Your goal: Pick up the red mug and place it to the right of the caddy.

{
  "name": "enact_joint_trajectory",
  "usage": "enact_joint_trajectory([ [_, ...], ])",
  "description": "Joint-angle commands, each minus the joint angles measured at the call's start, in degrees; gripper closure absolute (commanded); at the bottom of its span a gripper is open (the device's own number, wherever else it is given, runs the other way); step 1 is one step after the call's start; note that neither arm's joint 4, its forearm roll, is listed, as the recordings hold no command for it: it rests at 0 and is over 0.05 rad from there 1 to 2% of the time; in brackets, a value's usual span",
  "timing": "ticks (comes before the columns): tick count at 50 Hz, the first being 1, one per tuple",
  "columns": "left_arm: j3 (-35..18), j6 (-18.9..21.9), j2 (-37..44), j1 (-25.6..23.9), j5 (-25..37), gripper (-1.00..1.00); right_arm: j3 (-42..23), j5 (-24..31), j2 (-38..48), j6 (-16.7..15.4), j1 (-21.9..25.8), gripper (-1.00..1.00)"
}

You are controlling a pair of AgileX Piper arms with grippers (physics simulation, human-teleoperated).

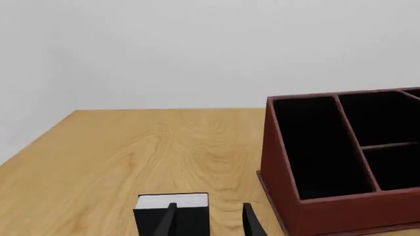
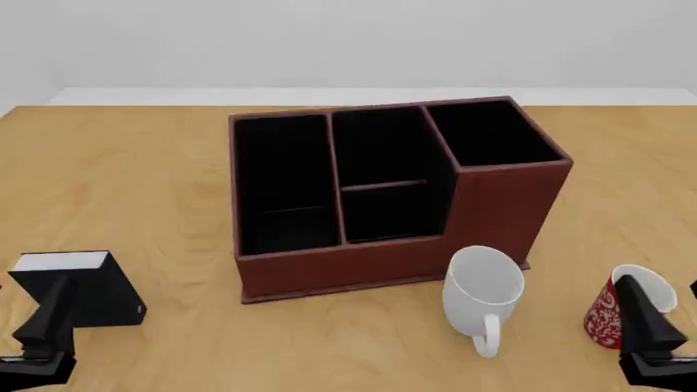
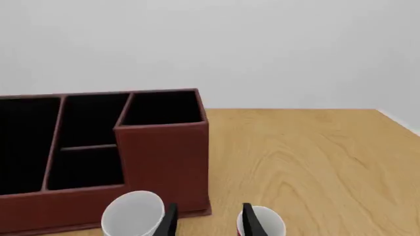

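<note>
The red mug [image 2: 601,314], patterned with white swirls, stands at the near right of the table. It is right of the caddy's [image 2: 370,196] front corner, with a white mug in front of the caddy. My right gripper [image 2: 655,331] is open just on the near side of the red mug, partly covering it. In the right wrist view the red mug [image 3: 270,225] shows just past one side of the open right gripper [image 3: 208,223], not between the fingers. The caddy [image 3: 98,147] fills the far left there. My left gripper [image 2: 44,327] is open at the near left, holding nothing.
A plain white mug [image 2: 485,286] leans beside the caddy's front right corner, also visible as the white mug [image 3: 135,212]. A small black box with a white top [image 2: 77,286] stands ahead of the left gripper [image 1: 208,223]; that black box [image 1: 174,209] and the caddy [image 1: 341,157] show there.
</note>
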State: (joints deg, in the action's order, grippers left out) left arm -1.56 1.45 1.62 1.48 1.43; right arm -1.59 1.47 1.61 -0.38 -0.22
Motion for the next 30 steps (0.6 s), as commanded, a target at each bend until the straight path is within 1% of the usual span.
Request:
enact_joint_trajectory([
  [1, 1.31, -1.46, -1.19, -1.49, -1.54, -1.0, 1.46, -1.38, -1.15, 0.52, 0.48, -1.0],
  [7, 1.31, -1.46, -1.18, -1.49, -1.54, -1.0, 1.5, -1.72, -0.67, 0.81, 0.63, -1.0],
  [13, 1.31, -1.46, -1.18, -1.49, -1.54, -1.0, 1.54, -2.33, 0.32, 0.38, 1.63, -1.0],
  [21, 1.31, -1.47, -1.19, -1.49, -1.54, -1.0, 1.55, -1.31, -0.31, 0.22, 1.79, -1.0],
  [24, 1.31, -1.46, -1.19, -1.48, -1.54, -1.0, 1.5, -1.49, -0.2, 1.45, 0.66, -1.0],
  [25, 1.31, -1.45, -1.19, -1.49, -1.54, -1.0, 1.5, -3.3, 2.86, 1.8, -0.19, -1.0],
  [26, 1.31, -1.45, -1.19, -1.48, -1.54, -1.0, 1.44, -3.96, 3.7, 2.78, -0.24, -1.0],
  [27, 1.31, -1.46, -1.19, -1.47, -1.54, -1.0, 0.94, -3.41, 3.22, 2.17, -0.4, -1.0],
  [28, 1.31, -1.47, -1.18, -1.49, -1.54, -1.0, 0.52, -4.2, 5.26, 1.43, -1.81, -1.0],
  [29, 1.31, -1.45, -1.19, -1.48, -1.54, -1.0, -0.27, -3.67, 5.45, 1.52, -1.53, -1.0],
  [30, 1.31, -1.46, -1.19, -1.49, -1.54, -1.0, -1.38, -1.94, 4.35, 1.72, -1.48, -1.0],
])
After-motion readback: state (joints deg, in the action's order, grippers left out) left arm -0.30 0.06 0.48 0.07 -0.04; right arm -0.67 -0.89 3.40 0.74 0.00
